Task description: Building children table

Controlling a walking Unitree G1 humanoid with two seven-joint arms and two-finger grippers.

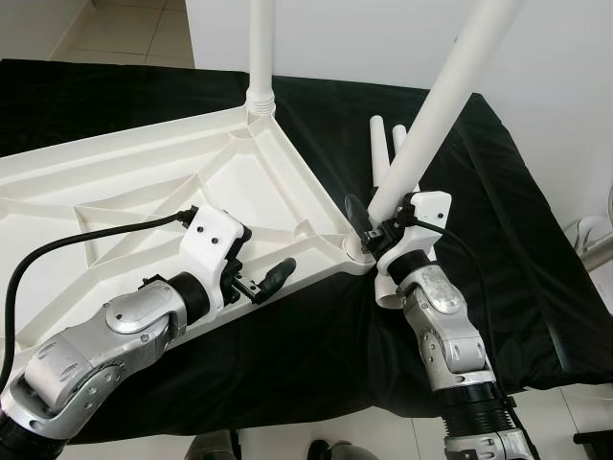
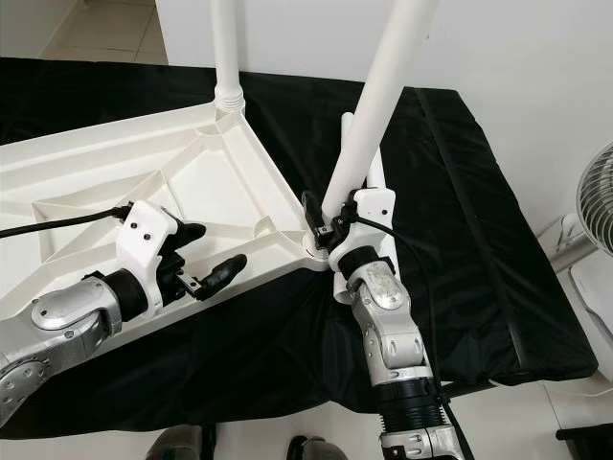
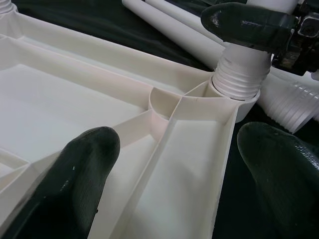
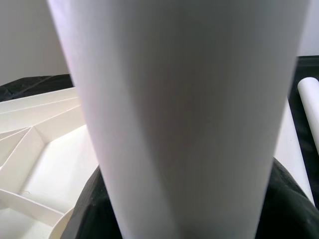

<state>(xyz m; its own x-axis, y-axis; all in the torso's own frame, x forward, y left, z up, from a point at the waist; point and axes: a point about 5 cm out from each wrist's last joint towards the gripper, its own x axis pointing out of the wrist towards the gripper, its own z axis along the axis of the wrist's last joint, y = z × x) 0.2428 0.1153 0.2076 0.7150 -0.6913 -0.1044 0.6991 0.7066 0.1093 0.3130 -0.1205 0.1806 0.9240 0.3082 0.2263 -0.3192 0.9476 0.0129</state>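
The white plastic tabletop (image 1: pixel 124 192) lies upside down on a black cloth. One white leg (image 1: pixel 261 57) stands upright in its far corner socket. A second leg (image 1: pixel 450 86) leans to the right, its threaded end (image 3: pixel 239 77) seated in the near right corner socket. My right gripper (image 1: pixel 375 230) is shut on this leg just above the socket, and the leg (image 4: pixel 189 114) fills its wrist view. My left gripper (image 3: pixel 174 164) is open, straddling the tabletop's near rim left of that corner, one finger (image 3: pixel 75 169) inside and the other outside.
Two loose white legs (image 1: pixel 380 153) lie on the cloth behind the right corner. A black cable (image 1: pixel 57 251) runs from my left wrist across the tabletop. A fan (image 2: pixel 594 211) stands on the floor to the right. A white wall is behind.
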